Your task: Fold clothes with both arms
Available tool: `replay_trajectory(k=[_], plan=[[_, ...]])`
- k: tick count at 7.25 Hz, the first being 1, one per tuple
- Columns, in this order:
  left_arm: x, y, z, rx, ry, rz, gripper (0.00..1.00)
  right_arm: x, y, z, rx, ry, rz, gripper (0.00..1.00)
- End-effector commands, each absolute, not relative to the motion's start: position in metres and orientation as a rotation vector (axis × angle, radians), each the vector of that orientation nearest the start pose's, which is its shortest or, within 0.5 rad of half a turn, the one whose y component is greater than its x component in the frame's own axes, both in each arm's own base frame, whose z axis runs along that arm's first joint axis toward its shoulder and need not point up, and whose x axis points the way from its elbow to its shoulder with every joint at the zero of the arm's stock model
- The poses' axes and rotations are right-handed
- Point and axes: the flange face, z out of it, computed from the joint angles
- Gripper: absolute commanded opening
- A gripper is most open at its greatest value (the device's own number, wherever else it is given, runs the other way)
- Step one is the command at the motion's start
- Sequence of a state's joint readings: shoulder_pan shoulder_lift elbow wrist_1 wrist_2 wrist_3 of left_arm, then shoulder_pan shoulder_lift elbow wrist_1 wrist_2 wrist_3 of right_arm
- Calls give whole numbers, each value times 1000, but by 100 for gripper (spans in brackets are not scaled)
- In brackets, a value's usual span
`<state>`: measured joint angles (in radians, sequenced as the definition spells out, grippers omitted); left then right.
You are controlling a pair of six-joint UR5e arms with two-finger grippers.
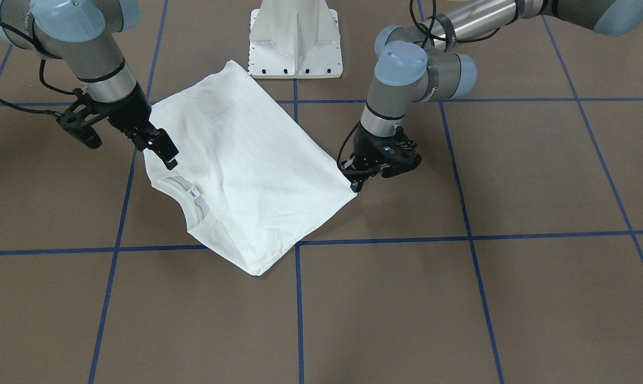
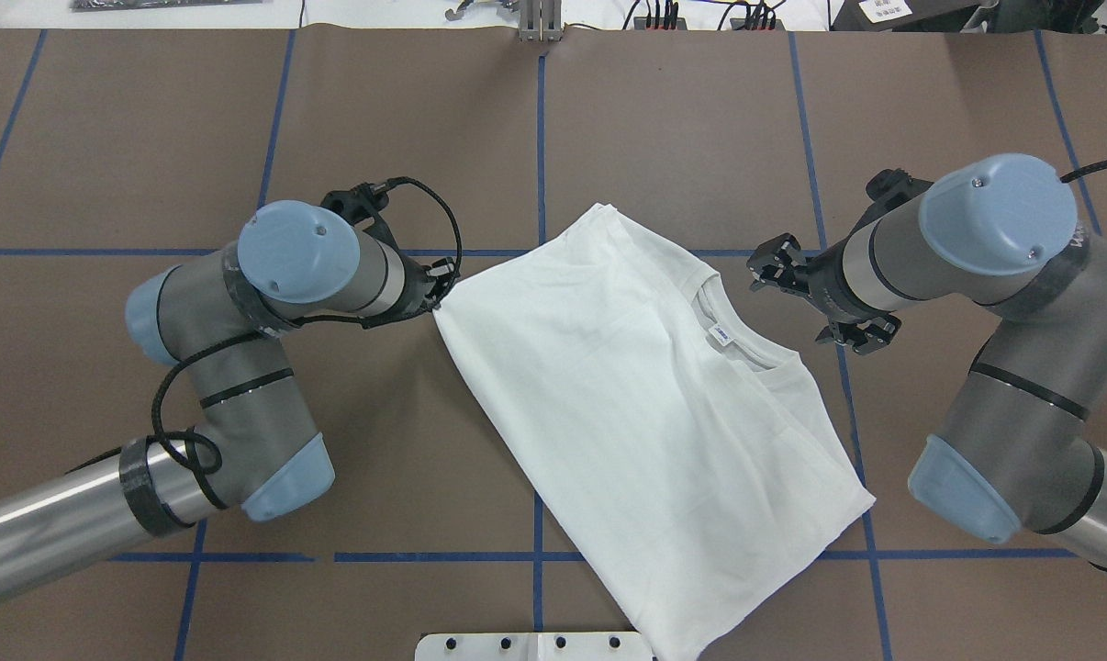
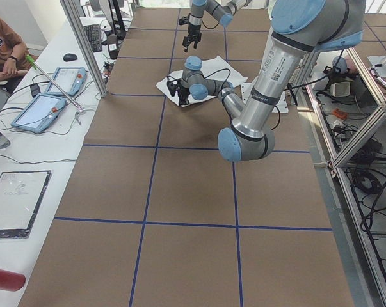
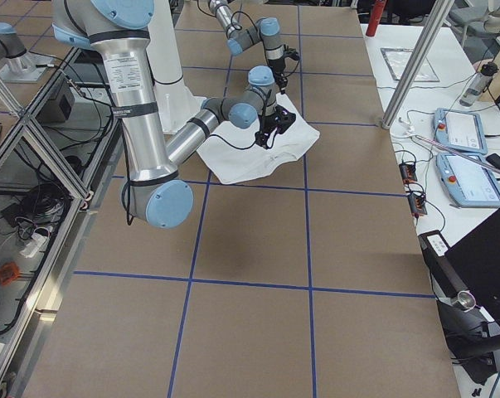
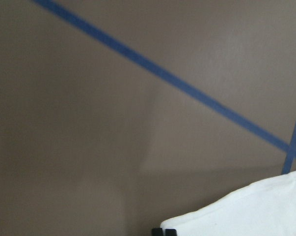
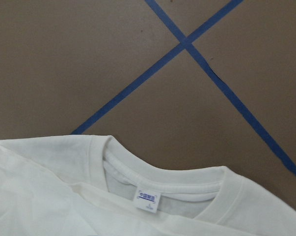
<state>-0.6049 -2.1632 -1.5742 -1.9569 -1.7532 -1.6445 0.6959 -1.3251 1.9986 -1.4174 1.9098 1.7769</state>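
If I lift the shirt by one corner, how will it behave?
Likely floppy: the shirt lies flat in soft creased layers, so it should drape and the fold may open. Probably light, being thin cloth. It may slide on the smooth table.

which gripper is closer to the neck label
Right. The right gripper hovers just beside the collar by the neck label; the left gripper is at the far corner of the shirt.
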Motion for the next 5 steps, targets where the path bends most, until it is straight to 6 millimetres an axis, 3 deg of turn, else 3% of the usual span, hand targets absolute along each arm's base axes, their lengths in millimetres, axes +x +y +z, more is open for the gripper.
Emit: replay_trajectory(k=[1, 2, 3, 4, 5], plan=[[511, -606, 285, 207, 1036, -569, 0, -357, -427, 323, -116, -886, 701, 100], [510, -657, 281, 265, 1054, -571, 0, -359, -425, 321, -117, -888, 696, 100], [503, -684, 271, 300, 1041, -561, 0, -366, -418, 319, -124, -891, 679, 100], [503, -694, 272, 315, 1032, -550, 0, -378, -409, 315, -122, -893, 659, 100], [504, -695, 269, 321, 1044, -547, 34, -401, -392, 311, -122, -890, 663, 100]])
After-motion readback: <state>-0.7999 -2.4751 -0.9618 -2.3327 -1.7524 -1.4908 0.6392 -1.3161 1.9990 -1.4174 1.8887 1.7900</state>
